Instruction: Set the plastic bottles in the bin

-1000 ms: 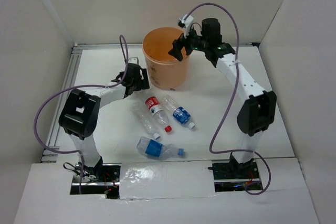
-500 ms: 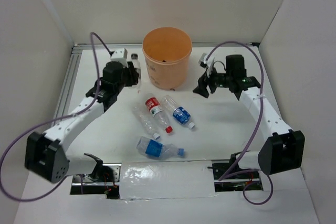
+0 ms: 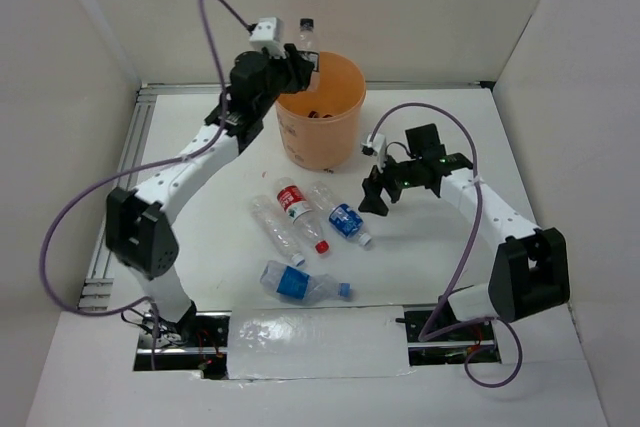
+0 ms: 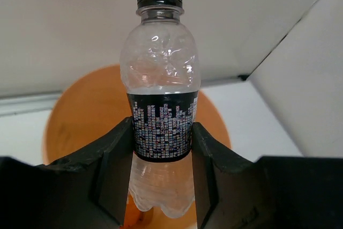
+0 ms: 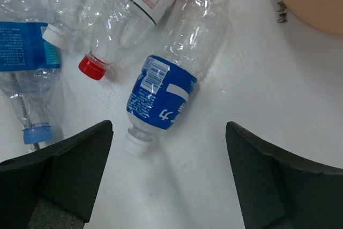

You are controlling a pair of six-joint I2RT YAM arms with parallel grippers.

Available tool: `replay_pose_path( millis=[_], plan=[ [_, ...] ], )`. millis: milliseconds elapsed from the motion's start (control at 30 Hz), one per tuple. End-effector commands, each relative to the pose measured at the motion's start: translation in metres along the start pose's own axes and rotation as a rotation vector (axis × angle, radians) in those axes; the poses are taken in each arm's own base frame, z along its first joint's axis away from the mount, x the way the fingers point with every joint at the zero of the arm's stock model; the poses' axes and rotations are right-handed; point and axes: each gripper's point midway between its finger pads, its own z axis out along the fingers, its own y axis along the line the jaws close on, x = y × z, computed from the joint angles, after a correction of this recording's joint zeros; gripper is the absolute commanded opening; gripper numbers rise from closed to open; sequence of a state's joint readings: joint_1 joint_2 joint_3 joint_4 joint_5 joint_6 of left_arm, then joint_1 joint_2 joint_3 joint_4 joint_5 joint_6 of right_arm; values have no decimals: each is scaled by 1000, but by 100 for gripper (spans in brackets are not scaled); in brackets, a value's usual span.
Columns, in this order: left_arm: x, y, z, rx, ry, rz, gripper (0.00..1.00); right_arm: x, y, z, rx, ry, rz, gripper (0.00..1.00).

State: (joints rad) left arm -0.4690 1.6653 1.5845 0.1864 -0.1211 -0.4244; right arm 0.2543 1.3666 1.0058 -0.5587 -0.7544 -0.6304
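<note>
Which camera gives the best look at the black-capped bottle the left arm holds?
The left wrist view: the black-capped bottle fills the frame, dark label pinched between the left fingers, with the bin behind it. The top external view shows the bottle much smaller, over the bin. The right wrist view misses it.

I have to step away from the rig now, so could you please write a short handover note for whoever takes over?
Left tool: shut on the dark-label bottle, above the bin.
Right tool: open, over the white-capped bottle, not touching.
On the table: four bottles lying down: white-capped, red-label, plain, blue-capped.
Done: unclear; bin's contents are hard to see.
Left: release the held bottle, then bin the four.
</note>
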Motion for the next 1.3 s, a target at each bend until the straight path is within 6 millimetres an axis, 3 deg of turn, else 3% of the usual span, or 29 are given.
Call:
replay_pose_path(
  millis=[0, 100, 167, 267, 300, 333, 367, 400, 467, 500, 533, 567, 600, 667, 700, 733, 867, 933, 1000, 1033, 1100, 1133, 1267],
  plan=[
    [8, -15, 30, 34, 15, -10, 23, -8, 5, 16, -8, 16, 12, 93],
    [29, -12, 41, 14, 65, -5, 76, -16, 8, 32, -11, 25, 27, 100],
    [21, -9, 37, -5, 47, 14, 99, -6, 5, 46, 6, 71, 45, 100],
    [-15, -12, 9, -26, -21, 62, 99, 3, 8, 70, 5, 113, 74, 100],
    [-37, -19, -12, -30, -51, 77, 99, 7, 5, 77, 38, 129, 87, 100],
    [-41, -13, -24, -65, -38, 80, 99, 9, 3, 82, 60, 128, 106, 100],
    [-27, -4, -40, -126, 44, 100, 99, 11, -5, 89, 87, 125, 131, 100],
    [-33, 0, -64, -151, 65, 87, 99, 13, -7, 94, 113, 139, 134, 100],
    [-8, 9, -94, -192, 167, 51, 99, 19, -8, 105, 115, 152, 159, 100],
    [38, 26, -116, -252, 295, 8, 99, 25, -7, 108, 121, 165, 165, 98],
    [53, 27, -133, -269, 334, -22, 99, 27, -10, 110, 132, 169, 165, 95],
    [52, 24, -157, -275, 327, -104, 99, 34, -12, 112, 145, 184, 178, 90],
    [97, 38, -180, -329, 434, -123, 99, 35, -14, 112, 157, 188, 178, 88],
    [119, 40, -211, -352, 479, -229, 99, 37, -12, 114, 142, 191, 183, 84],
    [132, 44, -220, -395, 490, -315, 99, 47, -5, 115, 118, 206, 196, 78],
    [167, 55, -237, -441, 563, -344, 99, 50, -1, 115, 97, 209, 185, 73],
    [203, 59, -252, -471, 605, -464, 99, 49, 17, 107, 13, 219, 162, 46],
    [208, 58, -252, -476, 615, -490, 99, 31, 24, 85, -30, 182, 79, 44],
    [217, 59, -254, -506, 647, -507, 99, 10, 49, 60, -153, 112, -2, 41],
    [219, 59, -253, -524, 654, -523, 99, -21, 54, 40, -147, 28, -141, 39],
    [230, 60, -253, -543, 690, -533, 99, -43, 66, 16, -172, -28, -244, 39],
    [234, 58, -253, -545, 704, -551, 99, -71, 68, -1, -145, -93, -318, 39],
    [241, 56, -247, -535, 702, -571, 99, -142, 72, -33, -100, -251, -435, 39]
  ],
)
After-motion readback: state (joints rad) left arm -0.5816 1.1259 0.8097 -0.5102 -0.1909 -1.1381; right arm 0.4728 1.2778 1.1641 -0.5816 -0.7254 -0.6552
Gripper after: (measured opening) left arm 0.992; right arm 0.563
